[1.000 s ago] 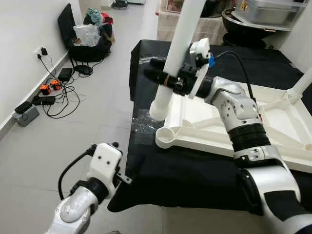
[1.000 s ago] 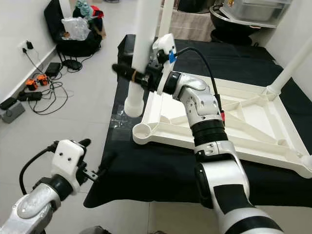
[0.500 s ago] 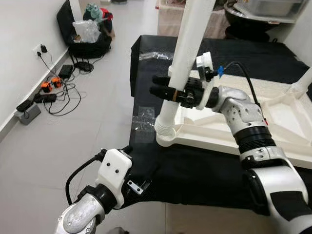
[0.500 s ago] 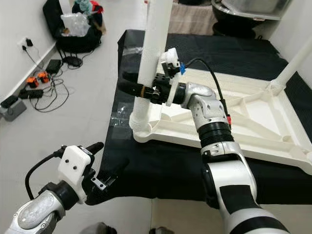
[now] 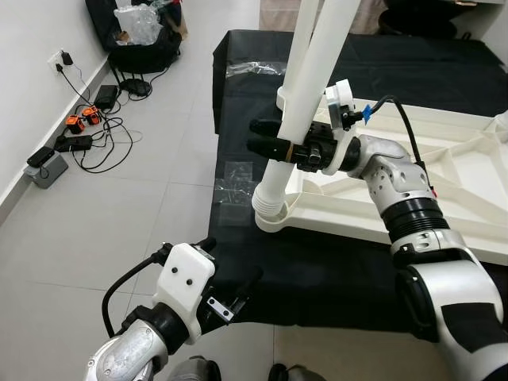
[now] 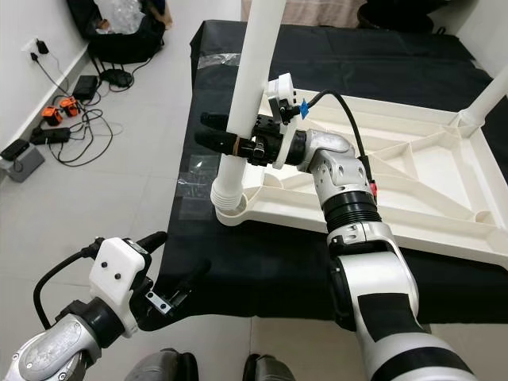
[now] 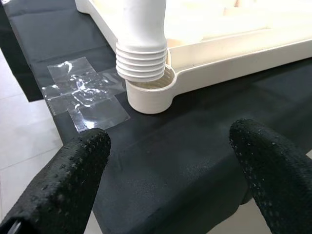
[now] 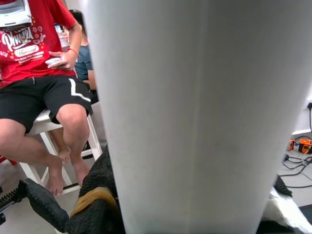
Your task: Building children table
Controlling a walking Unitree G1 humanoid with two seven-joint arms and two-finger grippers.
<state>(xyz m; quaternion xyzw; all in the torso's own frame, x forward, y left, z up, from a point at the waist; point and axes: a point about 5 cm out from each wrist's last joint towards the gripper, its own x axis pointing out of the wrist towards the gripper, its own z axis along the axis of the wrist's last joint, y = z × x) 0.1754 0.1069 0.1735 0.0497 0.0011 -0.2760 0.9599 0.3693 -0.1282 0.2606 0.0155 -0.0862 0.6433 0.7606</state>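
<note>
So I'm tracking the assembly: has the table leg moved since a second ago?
Yes. The table leg has come down onto the tabletop's corner socket.

White table leg [image 5: 305, 95], ribbed at its lower end. Cream-white tabletop [image 5: 444, 198]. Black cloth [image 5: 317, 262] beneath. Clear tape patch [image 7: 85, 95]. Pale grey floor tiles [image 5: 103, 230], left half of frame. Black cables [image 5: 95, 143], orange plugs [image 5: 79, 123], upper left. Red shirt [image 8: 29, 39], black shorts [image 8: 34, 97].

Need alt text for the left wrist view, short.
A white table leg with a threaded end is held tilted at the mouth of the corner socket of the upturned white tabletop on black cloth. The left gripper is open in the foreground; clear tape lies beside the socket.
</note>
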